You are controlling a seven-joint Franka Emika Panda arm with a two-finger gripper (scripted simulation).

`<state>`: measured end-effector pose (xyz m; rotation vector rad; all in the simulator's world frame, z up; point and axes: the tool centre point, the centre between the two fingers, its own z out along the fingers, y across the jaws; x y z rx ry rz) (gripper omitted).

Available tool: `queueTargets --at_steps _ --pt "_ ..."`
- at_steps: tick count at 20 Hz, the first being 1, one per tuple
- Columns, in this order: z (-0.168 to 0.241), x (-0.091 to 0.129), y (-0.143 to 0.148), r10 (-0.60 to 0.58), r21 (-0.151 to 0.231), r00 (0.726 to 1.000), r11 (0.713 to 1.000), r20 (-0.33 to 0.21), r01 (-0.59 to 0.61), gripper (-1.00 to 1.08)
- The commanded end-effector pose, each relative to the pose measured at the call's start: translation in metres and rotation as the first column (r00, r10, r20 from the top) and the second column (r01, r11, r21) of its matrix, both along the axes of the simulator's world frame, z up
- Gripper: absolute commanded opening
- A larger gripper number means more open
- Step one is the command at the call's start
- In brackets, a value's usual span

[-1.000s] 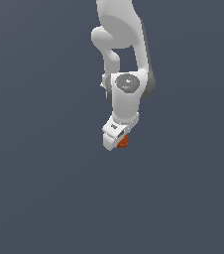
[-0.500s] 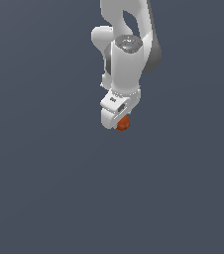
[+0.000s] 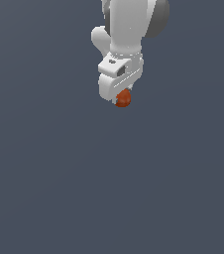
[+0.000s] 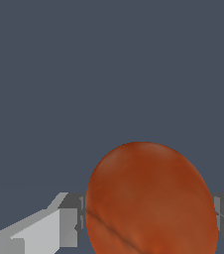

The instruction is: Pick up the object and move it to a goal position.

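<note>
The ball (image 4: pixel 151 201), orange-red and faintly mottled with one dark streak across its lower face, filled the near part of the wrist view, seated between the two grey fingers (image 4: pixel 70 218) of the gripper (image 4: pixel 148 218). In that view it looked slightly egg-shaped, its longer axis running away from the fingers and leaning a little to one side; it had no distinct front or pointing end that could be made out. One finger pressed against each flank of the ball, so the jaws stood only as far apart as the ball was wide, clamped on it.

In the exterior view, the ball (image 3: pixel 123 98) showed as a small orange-red spot at the tip of the white gripper (image 3: pixel 120 96), much narrower than the gripper body above it and partly hidden by it. The gripper pointed downward from the arm (image 3: pixel 129 30), which entered from the top of that view. Behind and below lay only a flat, dark grey-blue ground (image 3: pixel 109 188); whether the ball touched it could not be told.
</note>
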<state>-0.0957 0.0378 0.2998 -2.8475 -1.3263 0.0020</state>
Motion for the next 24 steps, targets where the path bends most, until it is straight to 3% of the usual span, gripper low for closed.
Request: queueTargets --at_steps 1,13,24 --pt "0.025 -0.010 -0.001 0.000 0.001 1.000 1.000 0.001 0.000 -1.00" --pt "0.106 -0.040 -0.004 0.000 0.001 1.000 1.000 0.001 0.000 -1.00" --pt "0.121 -0.044 -0.005 -0.001 0.000 1.000 1.000 0.001 0.001 -1.00"
